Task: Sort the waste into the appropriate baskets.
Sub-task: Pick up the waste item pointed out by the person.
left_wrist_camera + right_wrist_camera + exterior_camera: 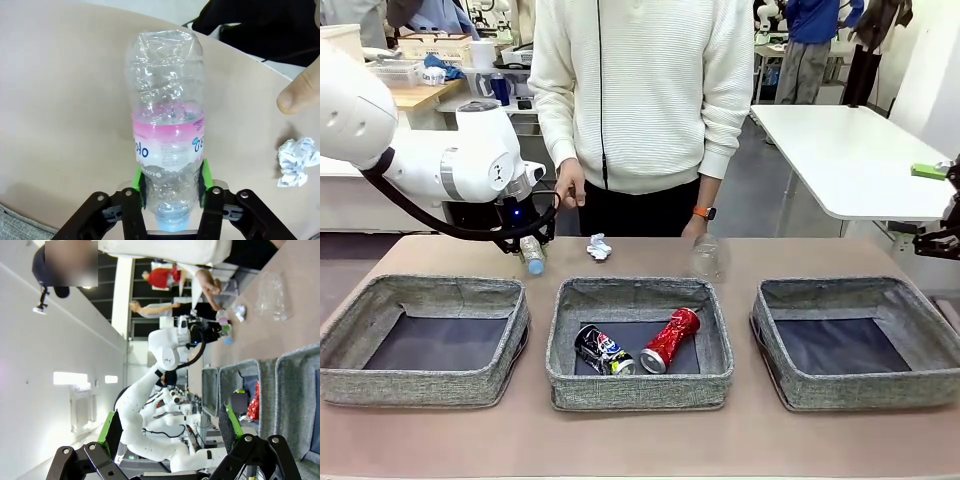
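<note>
Left gripper [171, 192]: my pads are clamped on the clear plastic bottle [167, 125] near its cap end. The bottle is on the table [60, 100], beyond the left basket [430, 388].
Right gripper [170, 432]: jaws apart, holding nothing.
Risk: the thin walls could buckle. Gripped this low, the long body may swing or slip out.

Lower centre of the left wrist view: the bottle [167, 125] has a pink-and-white label [167, 147] with large blue characters, partly wrapped out of sight and not readable as a word. The fine print is too small. Front view: the print on the red can [669, 340] and dark can [601, 350] is illegible.
</note>
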Robot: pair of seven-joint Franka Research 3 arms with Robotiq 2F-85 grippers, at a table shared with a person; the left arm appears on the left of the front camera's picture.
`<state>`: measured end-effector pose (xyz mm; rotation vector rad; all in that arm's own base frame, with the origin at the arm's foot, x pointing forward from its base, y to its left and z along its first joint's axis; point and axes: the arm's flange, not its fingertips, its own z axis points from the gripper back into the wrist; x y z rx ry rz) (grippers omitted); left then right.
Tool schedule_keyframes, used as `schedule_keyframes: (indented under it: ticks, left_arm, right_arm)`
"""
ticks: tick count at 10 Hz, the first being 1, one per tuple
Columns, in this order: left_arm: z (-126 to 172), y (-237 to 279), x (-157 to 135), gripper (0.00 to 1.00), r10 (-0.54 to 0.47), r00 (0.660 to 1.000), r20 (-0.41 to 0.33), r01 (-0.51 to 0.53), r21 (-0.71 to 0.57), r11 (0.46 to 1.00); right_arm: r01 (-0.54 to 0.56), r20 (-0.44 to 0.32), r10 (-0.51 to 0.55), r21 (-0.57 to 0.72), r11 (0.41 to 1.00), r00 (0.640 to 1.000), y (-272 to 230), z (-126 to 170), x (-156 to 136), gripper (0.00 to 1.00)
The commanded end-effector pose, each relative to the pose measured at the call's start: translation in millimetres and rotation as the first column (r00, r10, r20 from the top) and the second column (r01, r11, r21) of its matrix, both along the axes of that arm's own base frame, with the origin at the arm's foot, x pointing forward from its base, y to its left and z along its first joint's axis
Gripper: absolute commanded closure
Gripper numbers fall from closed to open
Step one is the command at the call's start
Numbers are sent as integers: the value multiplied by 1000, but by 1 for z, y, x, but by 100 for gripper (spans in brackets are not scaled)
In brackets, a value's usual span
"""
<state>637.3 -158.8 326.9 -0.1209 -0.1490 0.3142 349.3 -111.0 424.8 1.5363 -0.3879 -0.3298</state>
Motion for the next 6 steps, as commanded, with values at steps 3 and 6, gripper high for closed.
schedule_keyframes:
  ticks: [3, 6]
  left_arm:
    - [-3, 0, 2, 100, 37, 999, 10, -37, 43, 998]
    - [7, 8, -1, 100, 69, 998, -12, -68, 52, 996]
  right_arm:
    - [2, 29, -3, 11, 1000, 1000, 1, 1, 1, 0]
    - [2, 29, -3, 11, 1000, 1000, 1, 1, 1, 0]
